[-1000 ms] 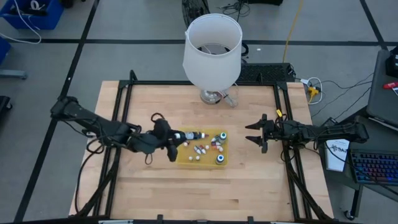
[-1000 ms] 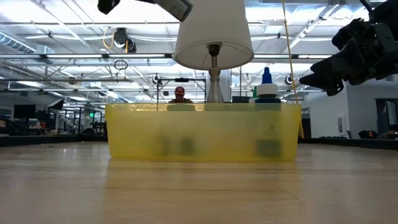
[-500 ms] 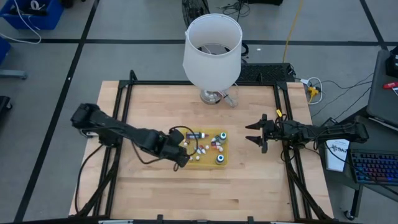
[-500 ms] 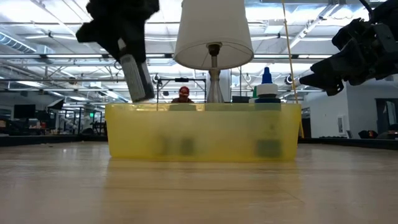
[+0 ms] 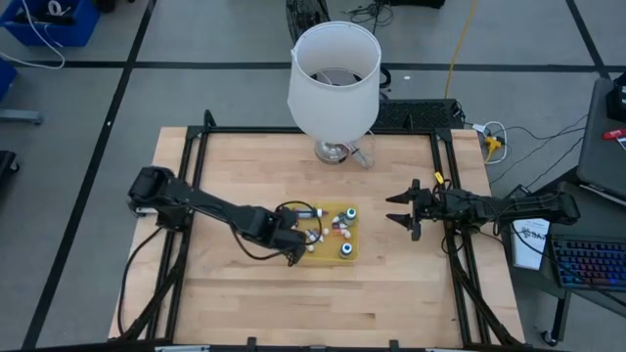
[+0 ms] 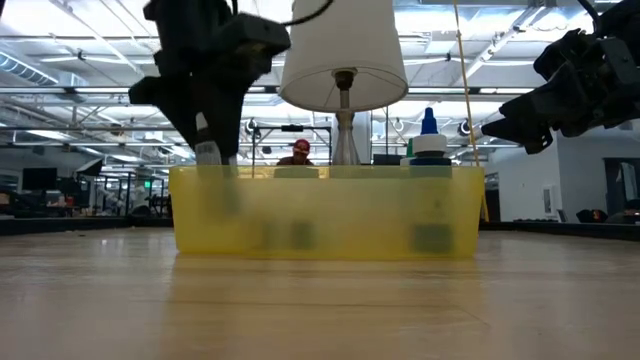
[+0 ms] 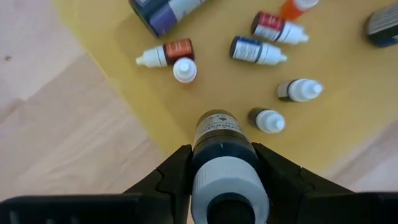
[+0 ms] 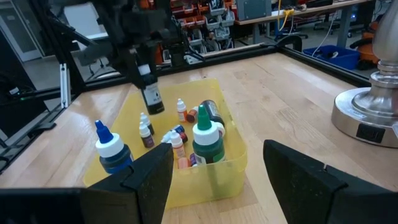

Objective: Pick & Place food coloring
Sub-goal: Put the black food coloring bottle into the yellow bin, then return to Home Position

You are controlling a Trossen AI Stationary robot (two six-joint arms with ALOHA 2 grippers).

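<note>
Left of centre in the high view, the left gripper [image 7: 227, 180] — clamped on a dark bottle [image 7: 222, 140] — hangs over the yellow tray [image 7: 348, 118] seemingly to drop it in, while the right gripper [image 5: 403, 211] waits spread at centre right.

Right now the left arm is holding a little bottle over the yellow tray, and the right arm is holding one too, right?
Not quite. The left end effector does hold a bottle over the tray, but the right end effector is open and holds nothing, waiting beside the tray. The right wrist view shows it.
</note>
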